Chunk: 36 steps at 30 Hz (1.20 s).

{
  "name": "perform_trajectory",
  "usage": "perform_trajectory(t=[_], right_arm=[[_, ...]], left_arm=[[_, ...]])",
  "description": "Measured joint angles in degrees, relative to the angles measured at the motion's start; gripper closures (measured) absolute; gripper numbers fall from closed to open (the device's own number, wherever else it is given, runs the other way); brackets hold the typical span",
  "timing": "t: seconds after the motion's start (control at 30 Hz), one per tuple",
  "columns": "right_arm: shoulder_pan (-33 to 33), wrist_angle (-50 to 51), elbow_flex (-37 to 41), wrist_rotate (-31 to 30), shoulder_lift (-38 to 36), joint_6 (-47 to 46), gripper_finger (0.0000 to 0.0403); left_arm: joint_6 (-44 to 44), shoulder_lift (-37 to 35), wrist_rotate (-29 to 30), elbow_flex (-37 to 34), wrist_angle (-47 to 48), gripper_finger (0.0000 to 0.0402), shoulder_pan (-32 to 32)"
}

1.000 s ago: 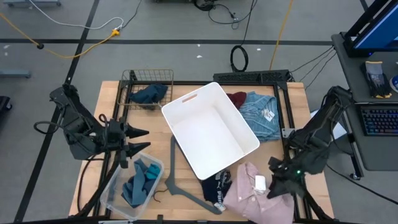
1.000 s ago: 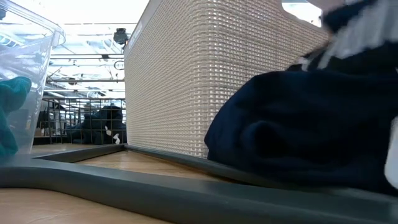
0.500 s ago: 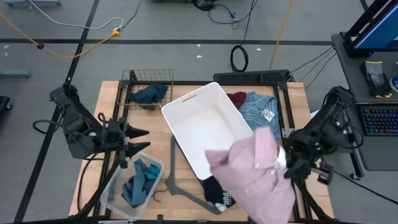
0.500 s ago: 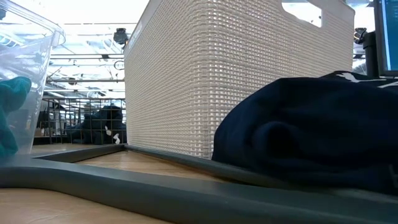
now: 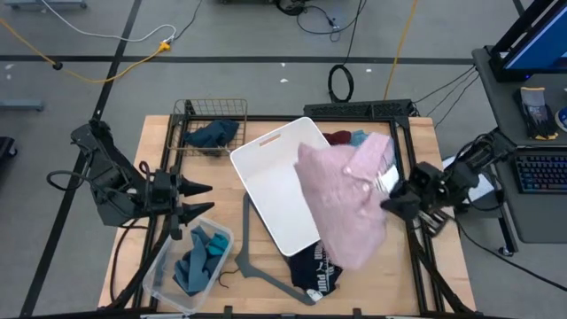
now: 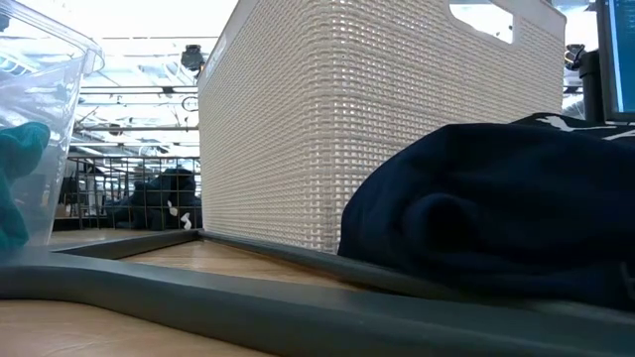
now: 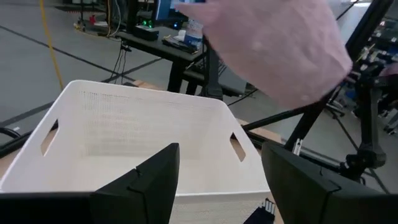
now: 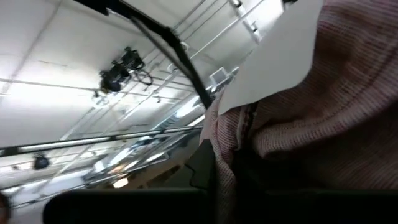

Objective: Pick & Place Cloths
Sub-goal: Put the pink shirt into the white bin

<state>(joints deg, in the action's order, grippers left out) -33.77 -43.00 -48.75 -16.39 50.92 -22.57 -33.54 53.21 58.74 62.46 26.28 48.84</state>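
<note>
Pink fabric shirt (image 5: pixel 341 199) lifted off table since earlier frame, swung up, now hung over near-right corner of white plastic bin (image 5: pixel 275 190). Right gripper (image 5: pixel 392 197) clamped shut on shirt, just right of bin. Judged: drop into bin next. Left gripper (image 5: pixel 205 200) parked left of bin, fingers spread, nothing held. Black white-print garment (image 5: pixel 314 275) and grey plastic hanger (image 5: pixel 257 266) lie at bin's near side; neither blocks drop.

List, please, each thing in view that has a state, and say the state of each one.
Pink shirt: lifted, hanging over the white bin.
White bin: upright, nothing seen inside.
Right gripper: shut on pink shirt.
Left gripper: open, holding nothing.
Black cloth: lying on the table.
Teal cloth: in the clear tub.
Navy cloth: in the wire basket.
</note>
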Motion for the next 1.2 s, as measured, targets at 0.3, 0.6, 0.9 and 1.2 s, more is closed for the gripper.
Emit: perform_trajectory(t=[0.3, 0.6, 0.9, 1.2], right_arm=[[12.06, 9.63, -1.0, -0.11, 3.14, 3.38, 0.0381], [21.79, 34.52, -13.93, 0.25, 10.06, 5.36, 0.0381], [28.06, 42.3, -19.92, 3.53, 18.03, 4.58, 0.0381], [33.15, 50.02, -19.98, 4.24, 24.05, 1.92, 0.0381]], left_arm=[[0.97, 0.0, 0.87, 0.0, 0.04, 0.017, 0.0], [0.97, 0.02, 0.85, 0.0, 0.7, 0.0169, -0.02], [2.02, 0.02, 0.83, 0.0, 0.82, 0.0169, -0.02], [3.28, 0.02, 0.78, 0.0, 1.0, 0.0169, -0.02]])
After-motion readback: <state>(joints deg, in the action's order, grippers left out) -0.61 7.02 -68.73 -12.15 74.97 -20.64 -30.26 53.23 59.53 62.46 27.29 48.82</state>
